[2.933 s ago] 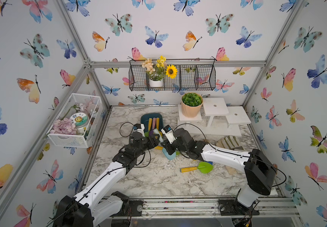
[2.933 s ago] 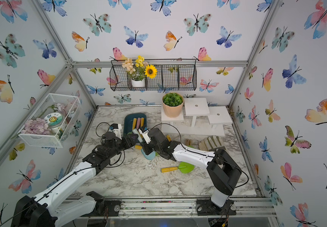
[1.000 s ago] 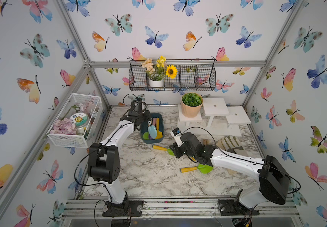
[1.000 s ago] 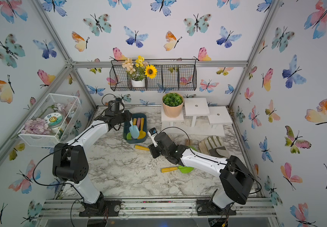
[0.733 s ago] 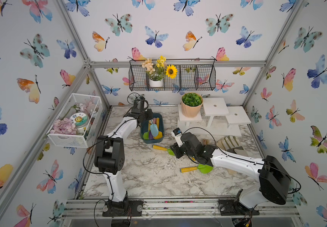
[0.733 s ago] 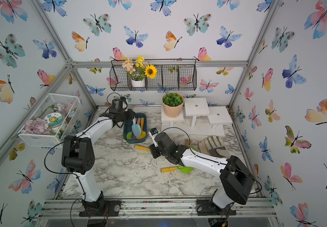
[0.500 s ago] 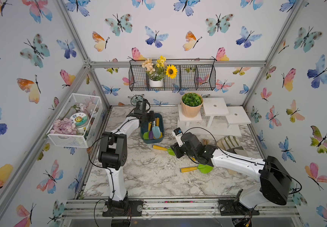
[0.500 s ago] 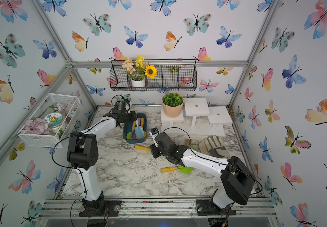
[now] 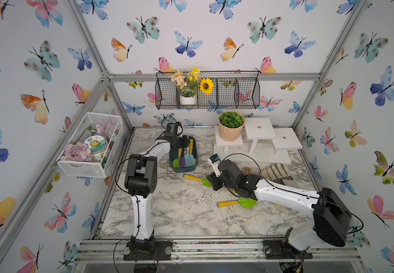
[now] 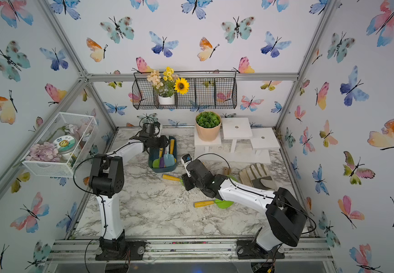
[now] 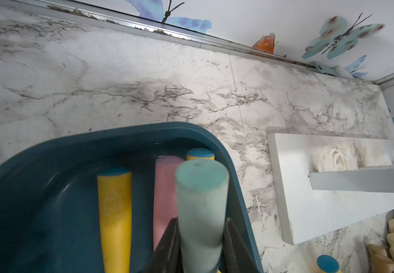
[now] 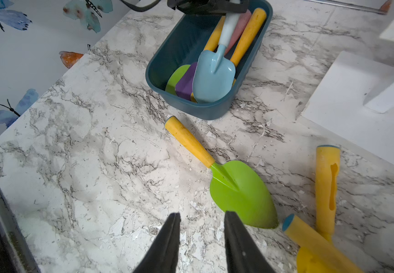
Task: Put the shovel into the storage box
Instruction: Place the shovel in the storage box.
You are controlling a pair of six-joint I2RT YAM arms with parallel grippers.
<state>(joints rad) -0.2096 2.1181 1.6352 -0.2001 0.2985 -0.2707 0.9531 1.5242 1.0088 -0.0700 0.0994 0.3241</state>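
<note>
Marble-pattern tabletop (image 9: pixel 179 212), butterfly-print walls (image 9: pixel 191 42) all round. Your left gripper (image 11: pixel 200 223) pinches pale handle of light blue plastic shovel (image 12: pixel 213 78); fingers (image 11: pixel 170 238) pressed on both sides. Shovel blade rests inside dark teal plastic storage box (image 12: pixel 191 111), atop purple and green blades (image 12: pixel 185 82); handle tilted up over box's far end. Two more yellow handles (image 12: pixel 248 35) lie in box beside shovel. Your right gripper (image 12: pixel 202 214) spread, nothing between, hanging above bare marble just beside green-bladed yellow-handled trowel (image 12: pixel 241 193), which lies on tabletop near box's front wall, not touching it.

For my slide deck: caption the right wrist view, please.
Open right gripper hovers near green shovel; blue shovel sits in storage box.
</note>
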